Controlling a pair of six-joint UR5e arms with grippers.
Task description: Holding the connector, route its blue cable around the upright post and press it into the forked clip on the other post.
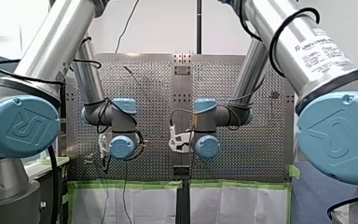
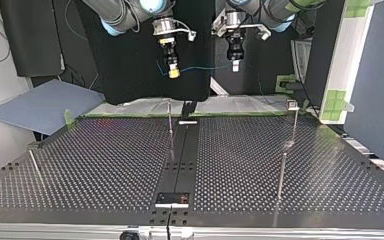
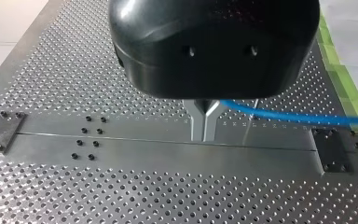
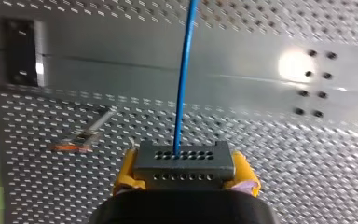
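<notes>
- The connector (image 4: pixel 184 163), a grey block with rows of holes, sits clamped between the yellow pads (image 4: pixel 127 168) of the right gripper (image 4: pixel 185 169), which is closed on it.
- The cable (image 4: pixel 182 70) leaves the connector's face and runs straight ahead of the right gripper.
- The left gripper (image 3: pixel 205 122) has its metal fingers pinched together on the cable, which trails off to one side of them.
- In the top view the cable spans the gap between both grippers at the upper centre of the frame, above the far edge of the table (image 2: pixel 105 165).
- It is well apart from the middle post (image 2: pixel 170 120) and the right post (image 2: pixel 294 125).
- The right post carries a small head (image 2: pixel 292 104), probably the forked clip. Its fork is too small to confirm.
- Risk: too much tension between the grippers may pull the cable out of the connector or drag it through the left fingers.
- Risk: too much slack may let the cable droop and pass on the wrong side of the middle post.
- Risk: both posts are thin, so a sideways pull may bend them or make the cable miss the fork.
- Containers: none in view.
</notes>
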